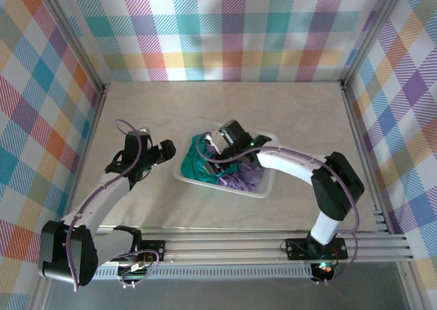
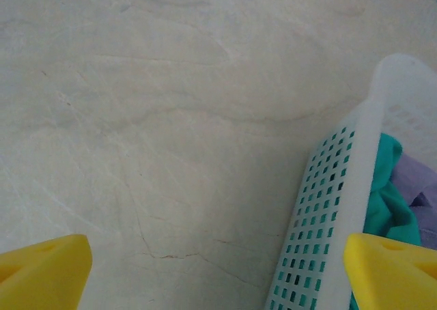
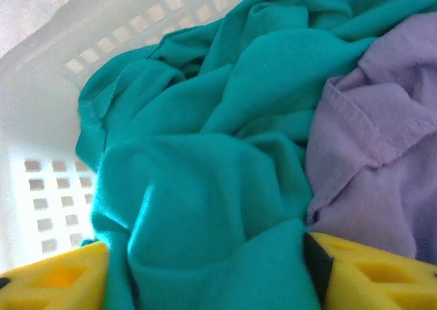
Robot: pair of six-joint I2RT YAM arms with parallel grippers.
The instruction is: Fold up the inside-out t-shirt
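Straddling a raised fold of the inside-out t-shirt point(image 3: 205, 119), crumpled in the basket's point(image 3: 48, 85) 9 o'clock half, my right hand point(image 3: 208, 272) is partly narrowed (grip: cannot tell) and nearer than my wide-open left hand point(image 2: 213, 259), at 9 o'clock outside it.

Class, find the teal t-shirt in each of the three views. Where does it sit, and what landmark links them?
Top external: t-shirt in the white basket's left half, mid-table.
Left wrist: lower right, behind the basket wall.
Right wrist: centre, left of the purple garment.
Shared landmark: the perforated white basket.
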